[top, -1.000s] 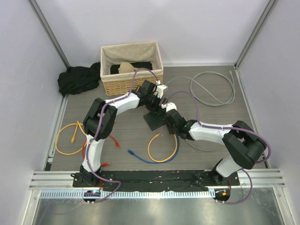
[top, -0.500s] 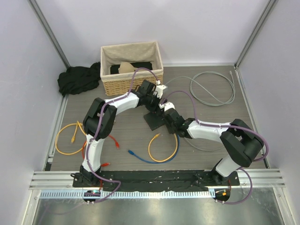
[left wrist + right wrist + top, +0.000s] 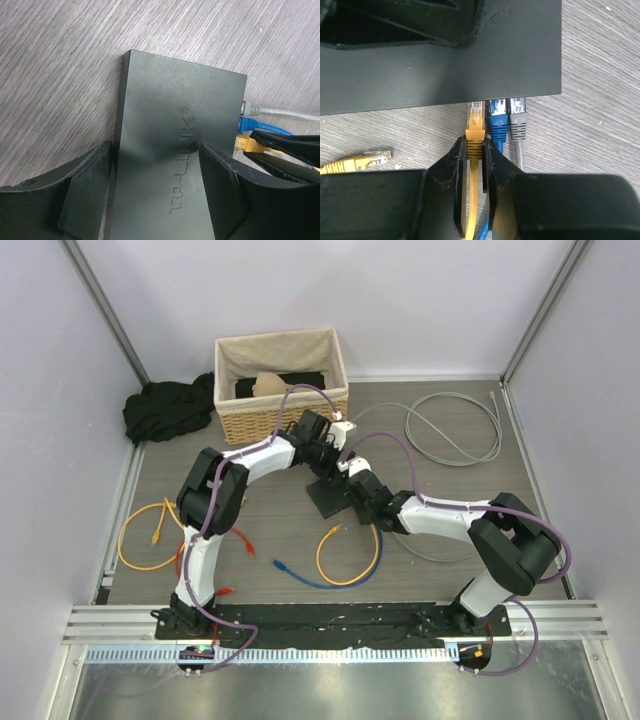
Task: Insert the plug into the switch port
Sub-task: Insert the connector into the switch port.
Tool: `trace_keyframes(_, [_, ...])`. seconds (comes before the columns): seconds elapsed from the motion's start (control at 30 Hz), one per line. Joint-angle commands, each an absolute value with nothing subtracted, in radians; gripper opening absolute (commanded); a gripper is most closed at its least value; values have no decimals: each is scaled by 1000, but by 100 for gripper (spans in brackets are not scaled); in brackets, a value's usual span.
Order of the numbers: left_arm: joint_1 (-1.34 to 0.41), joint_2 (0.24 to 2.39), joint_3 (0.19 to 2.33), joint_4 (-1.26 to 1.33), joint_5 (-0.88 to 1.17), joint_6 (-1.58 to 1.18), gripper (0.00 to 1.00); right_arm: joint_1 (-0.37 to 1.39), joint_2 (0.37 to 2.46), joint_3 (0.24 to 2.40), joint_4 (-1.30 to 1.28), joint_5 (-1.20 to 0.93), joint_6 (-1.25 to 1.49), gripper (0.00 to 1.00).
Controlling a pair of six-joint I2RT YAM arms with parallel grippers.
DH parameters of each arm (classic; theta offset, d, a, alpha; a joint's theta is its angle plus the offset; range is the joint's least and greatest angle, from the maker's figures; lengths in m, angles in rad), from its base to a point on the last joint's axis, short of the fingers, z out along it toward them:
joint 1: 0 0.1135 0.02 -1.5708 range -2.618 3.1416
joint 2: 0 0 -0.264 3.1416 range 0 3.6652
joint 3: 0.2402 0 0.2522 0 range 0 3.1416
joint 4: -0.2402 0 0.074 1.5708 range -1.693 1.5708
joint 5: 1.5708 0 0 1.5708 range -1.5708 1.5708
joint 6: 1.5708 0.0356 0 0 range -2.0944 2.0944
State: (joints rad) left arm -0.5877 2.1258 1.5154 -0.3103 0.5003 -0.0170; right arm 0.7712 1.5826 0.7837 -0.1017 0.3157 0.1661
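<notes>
The switch (image 3: 330,497) is a flat dark-grey box on the table's middle; it also shows in the left wrist view (image 3: 180,145) and the right wrist view (image 3: 470,65). My left gripper (image 3: 155,192) is open over it. My right gripper (image 3: 475,145) is shut on the yellow plug (image 3: 475,127), whose clear tip sits at the mouth of a socket on the switch's narrow edge. A blue plug (image 3: 497,122) and a grey plug (image 3: 518,120) sit in the sockets beside it. In the top view both grippers meet over the switch.
A wicker basket (image 3: 282,385) stands behind the switch, with black cloth (image 3: 165,410) to its left. A grey cable coil (image 3: 455,430) lies at the back right. Yellow, red and blue cable loops (image 3: 150,535) lie at the front. A loose yellow plug (image 3: 362,161) lies left of my right gripper.
My right gripper has stayed at the switch with the yellow plug. The left arm and the switch have stayed in place.
</notes>
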Motion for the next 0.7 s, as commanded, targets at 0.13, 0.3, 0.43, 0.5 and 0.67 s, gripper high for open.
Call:
trace_keyframes(0.13, [-606,2140,1502,-468,765,60,70,769,1551,772,150,232,75,1])
trace_keyframes(0.3, [-614,2076,1393,-485,822,64,68,784,1517,743,196,170,60,1])
trace_keyframes(0.43, [-649,2042,1328,-515,795,75,68,813,1516,738,215,149,34,1])
trace_keyframes(0.5, [-669,2037,1309,-543,766,78,68,831,1520,755,215,144,9,1])
trace_keyframes(0.67, [-672,2014,1259,-554,709,90,69,842,1537,808,199,144,-37,1])
